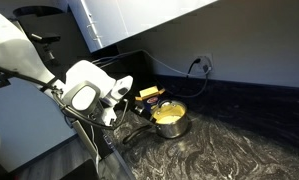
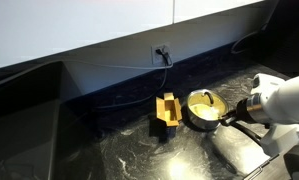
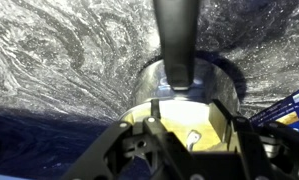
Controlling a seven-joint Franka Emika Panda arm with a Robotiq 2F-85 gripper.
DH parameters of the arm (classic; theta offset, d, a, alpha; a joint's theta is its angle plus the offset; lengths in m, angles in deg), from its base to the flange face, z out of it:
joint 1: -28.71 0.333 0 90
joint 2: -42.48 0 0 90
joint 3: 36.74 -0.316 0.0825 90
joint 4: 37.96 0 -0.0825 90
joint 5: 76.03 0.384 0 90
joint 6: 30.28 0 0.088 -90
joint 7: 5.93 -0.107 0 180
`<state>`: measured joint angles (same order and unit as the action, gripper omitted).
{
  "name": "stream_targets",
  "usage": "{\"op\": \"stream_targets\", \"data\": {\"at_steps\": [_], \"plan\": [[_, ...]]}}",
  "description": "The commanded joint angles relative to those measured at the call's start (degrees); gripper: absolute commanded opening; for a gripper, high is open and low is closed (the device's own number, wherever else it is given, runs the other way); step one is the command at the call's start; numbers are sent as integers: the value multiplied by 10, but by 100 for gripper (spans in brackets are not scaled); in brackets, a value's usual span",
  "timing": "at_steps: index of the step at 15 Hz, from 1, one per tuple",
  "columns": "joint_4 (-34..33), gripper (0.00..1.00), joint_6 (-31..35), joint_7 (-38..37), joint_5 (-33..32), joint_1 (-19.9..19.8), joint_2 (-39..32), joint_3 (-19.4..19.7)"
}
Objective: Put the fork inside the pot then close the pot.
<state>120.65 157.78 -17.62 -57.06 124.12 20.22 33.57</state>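
Observation:
The pot [image 3: 179, 95] is a shiny steel saucepan with a pale yellowish inside. Its long black handle [image 3: 177, 30] runs to the top of the wrist view. It also shows in both exterior views [image 1: 170, 119] [image 2: 203, 108] on the dark marbled counter. A small silvery piece, seemingly the fork [image 3: 192, 138], lies inside the pot. My gripper [image 3: 189, 125] hovers just above the pot's opening, fingers apart and open, holding nothing. It shows in both exterior views [image 1: 127, 101] [image 2: 241, 116] on the pot's handle side. The glass lid seems to lie on the pot.
A yellow and black object [image 2: 167, 110] [image 1: 149, 94] stands beside the pot. A blue-labelled package [image 3: 289, 105] lies to one side. A black appliance [image 2: 24, 120] sits further along the counter. A wall outlet with a cable [image 2: 161, 52] is behind.

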Motion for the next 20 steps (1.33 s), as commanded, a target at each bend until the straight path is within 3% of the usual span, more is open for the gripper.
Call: {"op": "stream_targets", "data": {"at_steps": [1,3,4,9,12,15,17,18,20], "plan": [[3,87,-23,35,-11,29,45,55],[-2,99,-60,54,-14,53,54,93],[-5,100,-92,68,-18,69,60,119],[-52,100,-280,165,-40,181,100,306],[-103,100,-397,244,-2,260,89,425],[-146,100,-535,327,53,317,45,516],[-166,100,-622,362,71,337,10,560],[-176,100,-667,394,100,295,-22,530],[-190,100,-730,412,107,291,-55,547]]}}
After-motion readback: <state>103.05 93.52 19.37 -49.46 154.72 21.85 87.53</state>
